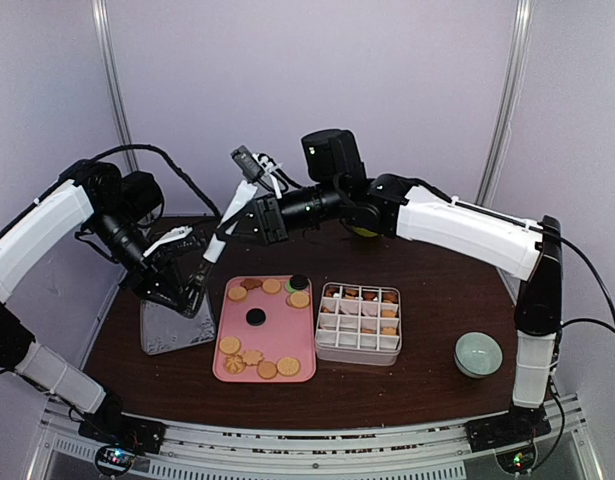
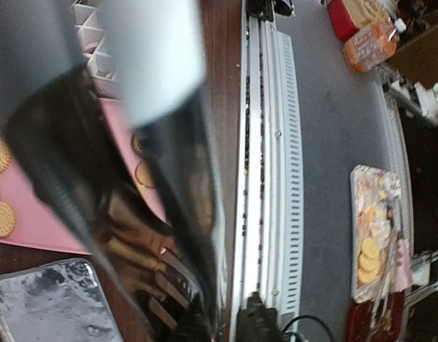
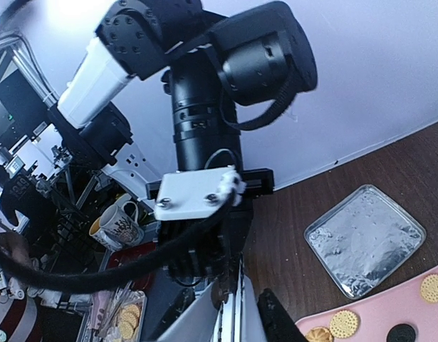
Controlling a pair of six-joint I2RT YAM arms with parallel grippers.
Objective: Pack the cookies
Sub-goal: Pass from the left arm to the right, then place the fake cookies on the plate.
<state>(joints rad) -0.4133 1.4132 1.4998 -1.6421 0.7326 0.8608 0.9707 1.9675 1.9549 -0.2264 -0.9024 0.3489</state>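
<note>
The table (image 1: 437, 300) looks like dark brown wood with a low sheen, edged at the front by a ribbed bare-metal rail (image 1: 337, 440). On it, a pink tray (image 1: 282, 337) of smooth matt plastic carries cookies (image 1: 288, 366) with a dry, matt, stamped crust. Beside it the divided box (image 1: 357, 354) is milky white plastic, the silvery tray (image 1: 172, 335) at the left is crinkled, mirror-bright foil-like metal, the small pale green bowl (image 1: 478, 354) has a glossy glazed look, and the right arm (image 1: 467, 232) wears smooth, lightly glossy white plastic shells over matt black joints.
</note>
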